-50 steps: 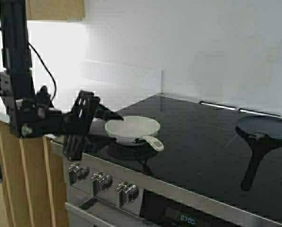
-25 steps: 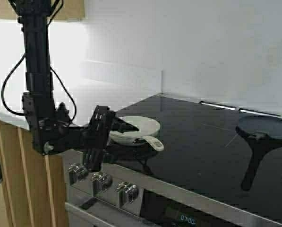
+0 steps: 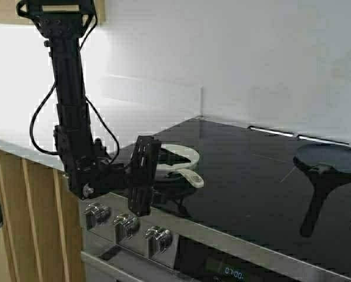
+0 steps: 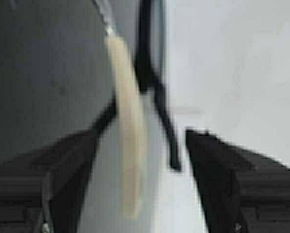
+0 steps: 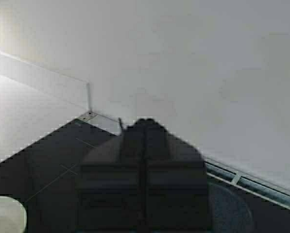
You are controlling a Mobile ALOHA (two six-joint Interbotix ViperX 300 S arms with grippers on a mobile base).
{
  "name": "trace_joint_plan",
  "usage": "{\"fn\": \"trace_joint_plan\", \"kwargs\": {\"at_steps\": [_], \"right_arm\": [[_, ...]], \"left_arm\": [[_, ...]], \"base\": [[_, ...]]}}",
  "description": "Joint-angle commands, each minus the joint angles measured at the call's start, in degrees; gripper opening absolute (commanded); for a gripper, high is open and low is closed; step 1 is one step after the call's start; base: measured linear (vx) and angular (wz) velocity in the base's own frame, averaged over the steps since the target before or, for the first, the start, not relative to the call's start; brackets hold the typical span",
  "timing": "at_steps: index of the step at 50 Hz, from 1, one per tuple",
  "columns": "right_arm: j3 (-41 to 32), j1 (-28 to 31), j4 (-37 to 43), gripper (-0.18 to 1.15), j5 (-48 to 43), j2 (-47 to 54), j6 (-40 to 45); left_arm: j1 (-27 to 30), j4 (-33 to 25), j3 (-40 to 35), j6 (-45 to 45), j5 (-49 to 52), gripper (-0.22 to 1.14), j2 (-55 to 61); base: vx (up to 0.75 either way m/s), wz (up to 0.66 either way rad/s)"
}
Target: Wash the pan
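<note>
One rim between parted fingers: left gripper [image 3: 163, 160] wide open, straddling near edge of the pan [image 3: 178, 157] on the stovetop [image 3: 251, 176], handle pointing rightward, toward the stove's front edge.

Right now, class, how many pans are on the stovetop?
2: the white pan at the front left, by the left gripper; the black pan at the far right. None seems hidden.
</note>
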Motion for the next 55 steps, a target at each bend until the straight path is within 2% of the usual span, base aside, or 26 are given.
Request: {"fn": "trace_joint_plan", "kwargs": {"at_steps": [1,17,27,42,45,48,51,55], "right_arm": [[-0.7,0.1,-0.2,0.07,-0.3,0.2,0.1],[-0.7,0.1,-0.2,0.07,-0.3,0.2,0.0],[-0.6,0.1,-0.2,0.07,-0.3,0.3,0.0],[-0.7,0.1,-0.2,0.07,-0.3,0.3,-0.1],[-0.7,0.1,-0.3,0.07,-0.3,0.2,-0.1],[-0.7,0.1,-0.3,0.07,-0.3,0.2,0.0],[-0.7,0.1,-0.3,0.07,-0.3,0.3,-0.1],[-0.7,0.1,-0.3,0.07,-0.3,0.3,-0.1]], "left_arm": [[-0.4,-0.3,-2.2,-0.3,1.1,0.90,-1.0],[-2.4,-1.9,-7.5,-0.5,5.7,0.90,-0.3],[-4.2,-4.7,-10.5,-3.3,6.0,0.90,1.1],[-5.5,-5.2,-13.4,-5.6,5.8,0.86,2.5],[-5.6,-5.2,-13.4,-5.7,5.8,0.78,2.4],[-5.6,-5.2,-13.2,-6.0,5.8,0.61,2.3],[-5.6,-5.5,-13.1,-6.6,5.7,0.38,2.3],[-5.7,-6.8,-12.4,-6.9,5.4,-0.01,2.0]], "base": [[0.00,0.00],[0.00,0.00],[0.00,0.00],[0.00,0.00],[0.00,0.00],[0.00,0.00],[0.00,0.00],[0.00,0.00]]}}
